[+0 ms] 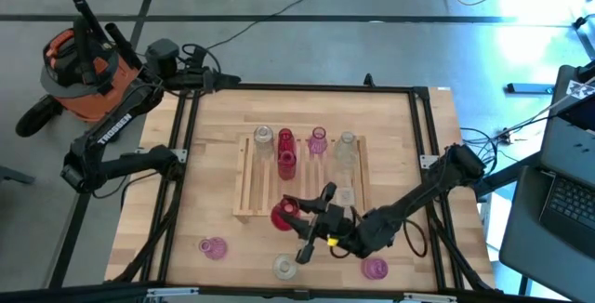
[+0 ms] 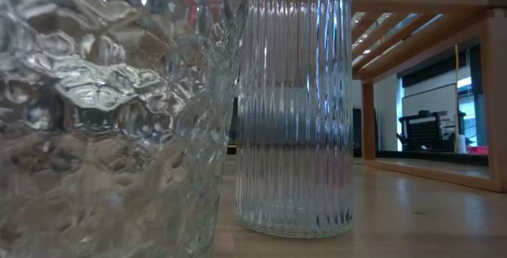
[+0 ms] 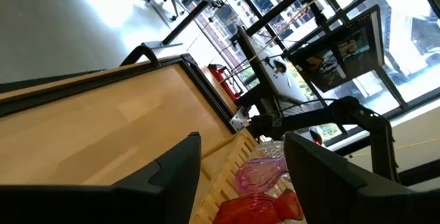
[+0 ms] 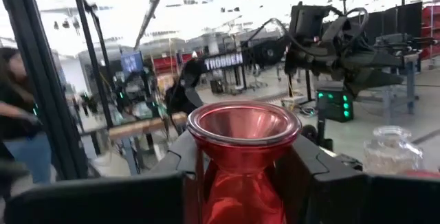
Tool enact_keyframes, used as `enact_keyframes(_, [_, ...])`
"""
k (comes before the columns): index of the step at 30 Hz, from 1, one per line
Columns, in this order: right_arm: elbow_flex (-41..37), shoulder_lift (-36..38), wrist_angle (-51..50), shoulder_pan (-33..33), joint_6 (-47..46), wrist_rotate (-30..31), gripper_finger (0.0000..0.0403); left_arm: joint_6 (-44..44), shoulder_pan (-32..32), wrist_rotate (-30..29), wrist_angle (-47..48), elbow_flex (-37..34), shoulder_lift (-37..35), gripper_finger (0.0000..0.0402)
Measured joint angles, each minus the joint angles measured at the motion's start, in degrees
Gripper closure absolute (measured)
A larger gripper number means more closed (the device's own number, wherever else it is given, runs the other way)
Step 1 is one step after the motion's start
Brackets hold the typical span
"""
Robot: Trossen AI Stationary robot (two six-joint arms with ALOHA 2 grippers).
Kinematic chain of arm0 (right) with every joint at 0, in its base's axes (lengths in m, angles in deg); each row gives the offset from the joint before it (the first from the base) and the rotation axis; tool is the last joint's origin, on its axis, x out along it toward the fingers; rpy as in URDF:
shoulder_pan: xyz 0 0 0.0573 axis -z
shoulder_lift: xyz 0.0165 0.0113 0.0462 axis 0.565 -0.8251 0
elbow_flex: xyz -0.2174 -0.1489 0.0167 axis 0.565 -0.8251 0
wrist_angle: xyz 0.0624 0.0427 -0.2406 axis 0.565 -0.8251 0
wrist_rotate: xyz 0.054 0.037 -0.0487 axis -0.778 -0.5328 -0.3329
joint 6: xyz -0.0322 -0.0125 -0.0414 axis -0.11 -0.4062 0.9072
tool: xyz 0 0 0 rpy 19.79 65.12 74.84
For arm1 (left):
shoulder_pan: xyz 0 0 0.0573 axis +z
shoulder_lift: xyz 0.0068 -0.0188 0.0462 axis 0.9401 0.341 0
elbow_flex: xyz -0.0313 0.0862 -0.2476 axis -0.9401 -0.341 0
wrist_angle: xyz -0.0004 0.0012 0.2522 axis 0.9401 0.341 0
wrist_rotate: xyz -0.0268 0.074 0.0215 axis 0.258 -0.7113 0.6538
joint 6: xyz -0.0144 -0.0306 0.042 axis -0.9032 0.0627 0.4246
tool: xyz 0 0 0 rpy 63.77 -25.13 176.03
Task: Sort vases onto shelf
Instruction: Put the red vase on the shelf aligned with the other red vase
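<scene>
The slatted wooden shelf (image 1: 244, 190) lies at the table's middle. Several vases stand on it: clear ones (image 1: 263, 138) (image 1: 346, 145), red ones (image 1: 285, 141) and a pink one (image 1: 318, 140). My right gripper (image 1: 296, 212) (image 4: 244, 176) is at the shelf's near edge, shut on a red vase (image 1: 279, 216) (image 4: 242, 131) with a flared mouth. My left gripper (image 3: 240, 176) waits open and empty high over the table's back-left corner. In the low view two clear vases (image 2: 103, 115) (image 2: 295, 108) fill the picture. My right gripper pinches the red vase's neck (image 4: 237, 186), just under the flared mouth, between its two fingers (image 4: 180, 176), one on each side. The fingers come about level from the table's right. The vase stands upright in the hold. I cannot tell whether its base rests on anything.
Loose vases stand on the table near its front edge: a pink one (image 1: 214, 247) at the left, a clear one (image 1: 285, 268) in the middle, a pink one (image 1: 374, 268) under my right arm. A black frame (image 1: 420, 136) borders the table. A person (image 4: 17, 121) stands beyond it.
</scene>
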Motion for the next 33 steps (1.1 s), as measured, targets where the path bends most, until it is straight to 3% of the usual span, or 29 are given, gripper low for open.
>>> enact_keyframes(14, [0.00, -2.71, -5.39, 1.35, -3.63, 0.07, 0.0311, 1.71, 0.00, -0.09, 0.41, 0.00, 0.00, 0.0200])
enact_keyframes(24, [0.00, -4.89, -5.15, 1.90, -5.25, 7.12, 0.0311, 1.76, -0.02, -0.01, 0.43, -0.01, 0.00, 0.0200])
enact_keyframes(33, [0.00, -5.04, -7.35, 3.70, -6.01, 6.16, 0.0311, 1.74, -0.02, 0.02, 0.45, -0.01, 0.00, 0.0200])
